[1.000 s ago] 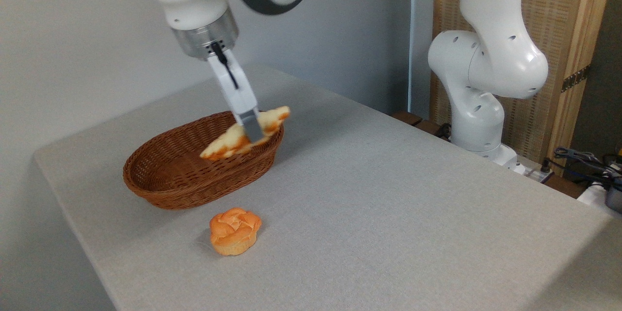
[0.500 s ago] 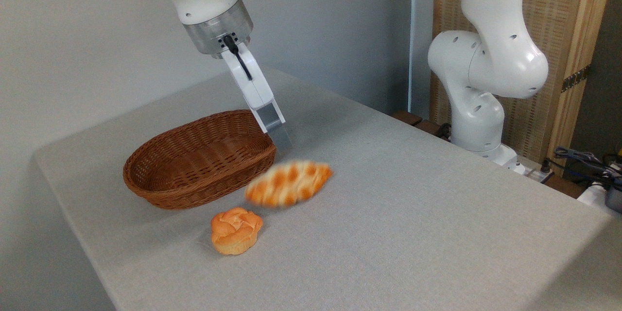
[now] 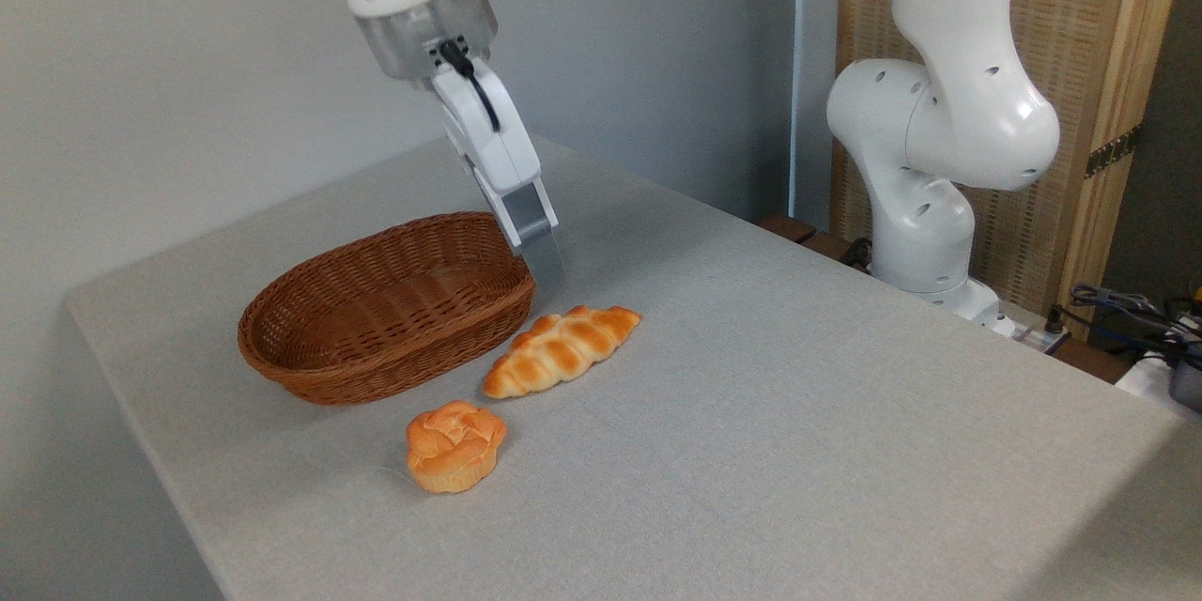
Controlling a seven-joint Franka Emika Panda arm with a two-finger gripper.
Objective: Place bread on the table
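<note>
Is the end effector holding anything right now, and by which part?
Nothing. The end effector is empty above the braided loaf, which lies on the table.

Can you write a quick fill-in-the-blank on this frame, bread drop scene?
1. The braided loaf lies on the ____, outside the wicker basket.
2. The basket holds ____ pieces of bread.
3. The end effector hangs above the loaf and grips ____.
4. The rosette bun sits nearer the camera than the ____.

Missing words: table; no; nothing; loaf
</note>
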